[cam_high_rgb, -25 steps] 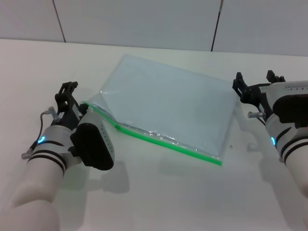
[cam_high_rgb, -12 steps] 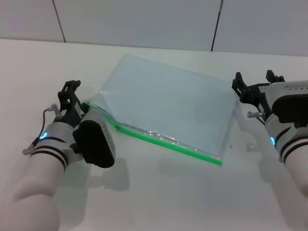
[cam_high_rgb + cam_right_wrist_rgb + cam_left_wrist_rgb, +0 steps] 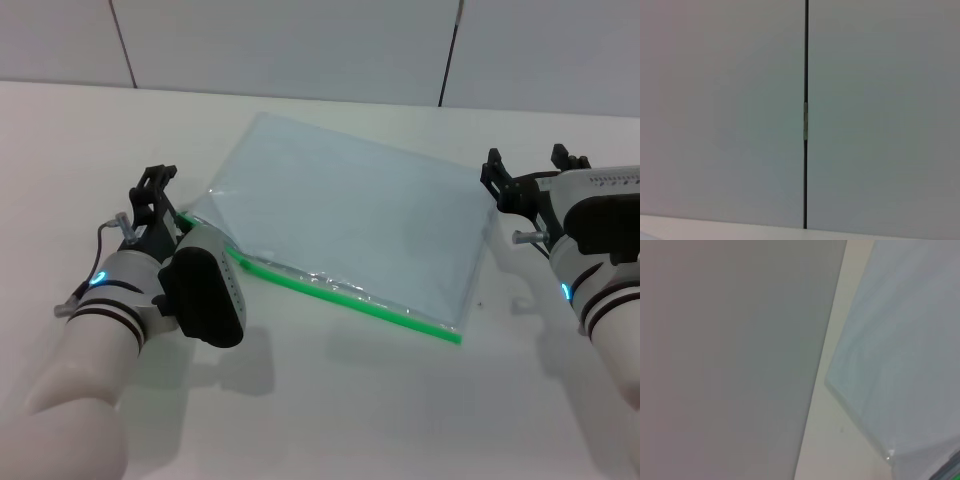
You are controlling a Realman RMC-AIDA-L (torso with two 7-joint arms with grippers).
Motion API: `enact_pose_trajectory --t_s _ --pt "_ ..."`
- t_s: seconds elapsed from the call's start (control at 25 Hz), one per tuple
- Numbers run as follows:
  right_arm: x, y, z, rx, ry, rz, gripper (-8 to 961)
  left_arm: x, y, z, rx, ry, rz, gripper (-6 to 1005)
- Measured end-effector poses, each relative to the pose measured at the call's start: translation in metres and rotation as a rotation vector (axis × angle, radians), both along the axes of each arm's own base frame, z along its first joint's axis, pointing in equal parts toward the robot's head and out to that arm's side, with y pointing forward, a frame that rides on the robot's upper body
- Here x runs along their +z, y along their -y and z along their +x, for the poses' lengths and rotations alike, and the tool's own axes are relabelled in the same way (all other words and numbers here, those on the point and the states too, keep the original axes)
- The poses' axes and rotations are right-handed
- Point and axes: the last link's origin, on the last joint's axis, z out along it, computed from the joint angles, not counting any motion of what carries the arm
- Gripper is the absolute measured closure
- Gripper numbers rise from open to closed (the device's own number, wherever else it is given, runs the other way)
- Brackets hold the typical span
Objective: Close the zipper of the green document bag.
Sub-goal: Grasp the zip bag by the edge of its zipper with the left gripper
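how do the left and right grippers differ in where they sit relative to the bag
The left gripper is at the green document bag's corner where the zipper begins; the right gripper sits past the opposite short edge, clear of the bag. The left is nearer the zipper; the right is off the far corner. Both sit low over the table.

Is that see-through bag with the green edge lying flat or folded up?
Spread flat: the large translucent pale blue-grey plastic pouch lies unfolded on the white table, all four corners showing.

- The place looked like a bare lab or test room.
- A plain white table (image 3: pixel 330 420) filled the foreground.
- Behind it stood a wall of pale grey panels (image 3: pixel 280 45) split by dark seams (image 3: pixel 805 115).
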Motion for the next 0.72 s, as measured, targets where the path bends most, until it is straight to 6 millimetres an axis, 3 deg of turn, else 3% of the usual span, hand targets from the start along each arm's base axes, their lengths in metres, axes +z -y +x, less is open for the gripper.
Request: enact_pose_trajectory --t_s 0.72 --pt "-0.0003 -0.0003 -0.0016 0.003 -0.003 -0.001 132 -0.0066 -0.0034 0.0052 -0.019 -0.025 -0.054 300"
